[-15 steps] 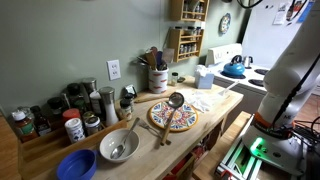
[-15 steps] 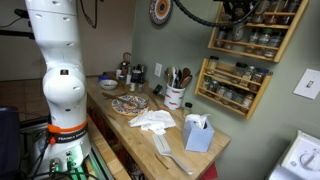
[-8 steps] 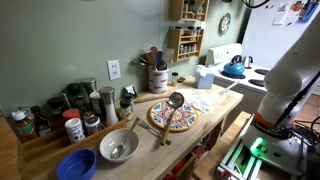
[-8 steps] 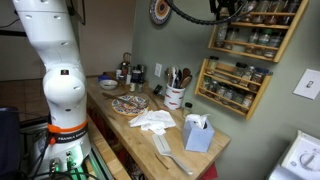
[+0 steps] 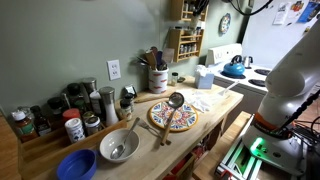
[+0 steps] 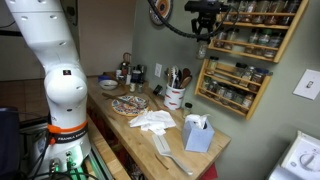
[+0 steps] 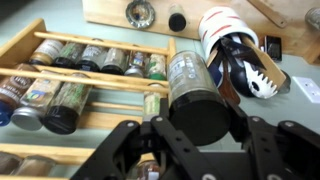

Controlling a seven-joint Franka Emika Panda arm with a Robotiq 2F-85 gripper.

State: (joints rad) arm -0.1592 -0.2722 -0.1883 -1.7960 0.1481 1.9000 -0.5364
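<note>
In the wrist view alone, spice jar [image 7: 195, 95] between the jaws.

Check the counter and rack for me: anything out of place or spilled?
A white cloth lies crumpled on the counter, and a ladle lies across the plate. The gripper holds a jar in front of the rack. No spill shows.

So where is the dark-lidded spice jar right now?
The spice jar sits in the pincer, seen in the wrist view over the wooden spice rack; in an exterior view, high at the wall above the utensil crock.
</note>
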